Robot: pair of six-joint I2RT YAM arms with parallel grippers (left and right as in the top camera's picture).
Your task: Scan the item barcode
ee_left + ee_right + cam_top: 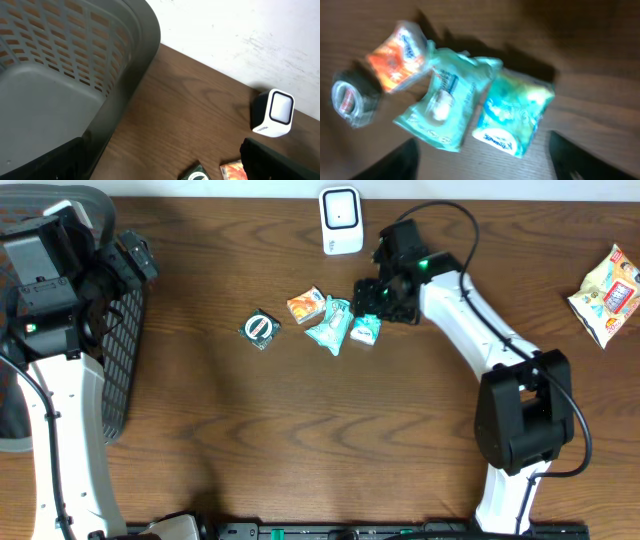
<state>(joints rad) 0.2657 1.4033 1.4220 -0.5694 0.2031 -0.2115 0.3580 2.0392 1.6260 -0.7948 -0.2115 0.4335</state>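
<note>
Mid-table, overhead view: four small packets lie in a loose cluster on the brown wood table (300, 430).
- Westmost: dark packet (261, 329), with a white ring-and-bar logo. No words can be read.
- Next: orange packet (306, 305), white ends. Its print is blurred in the right wrist view and cannot be read.
- Long teal packet (329, 326), lying diagonal with its upper end touching the orange one. It has a white panel with blue lines of text, too soft to read.
- Small teal-and-white packet (365, 330), just beside the long one. Blue script sits on a white oval at its lower end and is not legible.

Scanner (341, 221): a white box with a grey window, upright at the far edge and well apart from the cluster. The left wrist view shows a dark mark under the window that is too small to read.

Right gripper (484, 142): it hangs over the small teal-and-white packet. Dark fingers (400, 160) show at the two lower corners of the wrist view, spread wide with the packet between them. They hold nothing. No contact with the packet is evident, though the frame is smeared.

Left gripper (162, 150): fully spread and holding nothing, near the rim of the grey slotted basket (125, 75) at the table's left side.

Far right: snack bag (609, 295), yellow and white with red print. Its lettering cannot be made out.
</note>
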